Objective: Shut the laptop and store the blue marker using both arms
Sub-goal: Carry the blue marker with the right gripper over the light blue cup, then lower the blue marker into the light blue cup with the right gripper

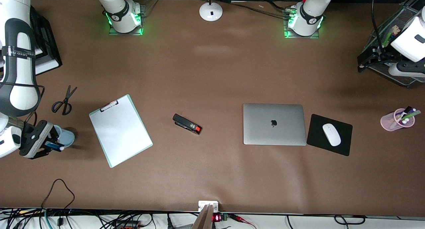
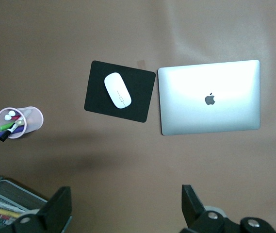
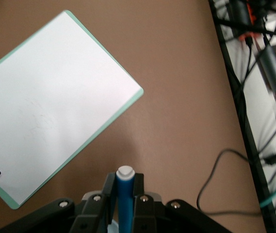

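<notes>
- Silver-grey laptop (image 1: 274,124): lid closed, black apple logo facing up, lying flat on the brown table (image 1: 212,175) toward the left arm's end.
- Black mouse pad (image 1: 329,134): just beside the laptop, farther toward the left arm's end. A white mouse (image 1: 331,134) rests on it.
- Pink pen cup (image 1: 396,119): well apart from the mouse pad at the left arm's end of the table. It holds several pens with white caps.
- Right gripper (image 1: 54,146): positioned at the right arm's end of the table, over a light-blue cup (image 1: 65,136). Both fingers are clamped on the blue marker (image 1: 55,147).
- Blue marker, right wrist view (image 3: 124,196): held between the two black fingers (image 3: 140,204), with the white tip protruding past them.
- Clipboard (image 1: 120,129): white sheet on a mint-green board, lying at an angle between the right gripper and a black stapler (image 1: 187,123) with a red end.
- Scissors (image 1: 64,102): black handles, lying on the table farther from the front camera than the right gripper.
- Left gripper (image 2: 126,208): raised at the left arm's end of the table, beside a wire-mesh organizer (image 1: 393,39). Its fingers are spread wide with nothing between them.
- Left wrist view: shows the laptop (image 2: 209,97), mouse pad (image 2: 97,92), mouse (image 2: 118,90) and pen cup (image 2: 20,122) on the table below.
- Lamp base (image 1: 211,11): white, round, standing between the two arm bases.
</notes>
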{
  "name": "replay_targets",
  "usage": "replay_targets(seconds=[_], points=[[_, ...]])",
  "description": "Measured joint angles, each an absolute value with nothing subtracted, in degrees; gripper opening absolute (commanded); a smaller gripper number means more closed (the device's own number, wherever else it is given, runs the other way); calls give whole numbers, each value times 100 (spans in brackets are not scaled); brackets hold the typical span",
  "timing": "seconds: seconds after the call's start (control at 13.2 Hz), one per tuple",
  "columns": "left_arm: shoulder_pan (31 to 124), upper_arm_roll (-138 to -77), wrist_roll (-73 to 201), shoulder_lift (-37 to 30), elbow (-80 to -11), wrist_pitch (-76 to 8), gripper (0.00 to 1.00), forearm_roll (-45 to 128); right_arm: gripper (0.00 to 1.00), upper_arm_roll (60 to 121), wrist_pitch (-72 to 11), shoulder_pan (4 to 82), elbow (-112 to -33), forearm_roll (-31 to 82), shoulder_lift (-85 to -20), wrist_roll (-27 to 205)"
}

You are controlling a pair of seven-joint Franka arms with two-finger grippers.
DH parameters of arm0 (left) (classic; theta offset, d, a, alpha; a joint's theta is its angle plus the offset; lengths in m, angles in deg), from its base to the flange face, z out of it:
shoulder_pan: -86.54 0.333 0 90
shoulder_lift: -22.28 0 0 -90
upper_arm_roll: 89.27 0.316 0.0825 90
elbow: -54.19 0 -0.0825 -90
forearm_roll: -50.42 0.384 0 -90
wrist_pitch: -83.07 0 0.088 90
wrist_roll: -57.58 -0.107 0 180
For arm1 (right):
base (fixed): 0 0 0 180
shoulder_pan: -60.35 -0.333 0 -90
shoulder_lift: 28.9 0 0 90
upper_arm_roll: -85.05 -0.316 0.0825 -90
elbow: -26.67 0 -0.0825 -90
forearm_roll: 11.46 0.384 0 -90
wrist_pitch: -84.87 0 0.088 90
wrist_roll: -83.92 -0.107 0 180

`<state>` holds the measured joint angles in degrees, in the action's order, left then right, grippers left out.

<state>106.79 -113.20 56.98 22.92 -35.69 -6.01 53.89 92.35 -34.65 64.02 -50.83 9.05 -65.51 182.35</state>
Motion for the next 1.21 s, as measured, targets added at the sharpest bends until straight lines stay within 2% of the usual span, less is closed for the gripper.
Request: replay_targets(seconds=[0.23,0.53,0.91,1.21], points=[[10681,-11310,5698,2314,-3499,-595,100,5389,0,9236,-3130,6583,-5239,1124,-6543,19245],[10533,-11254,5678,2351,-3489,-519,100,5389,0,9235,-2165,6846,-5243,1147,-6331,20230],[9093,-9813,5385,2434,-3488,-196,100,5391,0,9233,-1604,7030,-5400,1153,-6068,21630],[8845,-9414,5161,2440,-3486,-193,100,5391,0,9231,-1479,7226,-5508,1308,-6080,22471]])
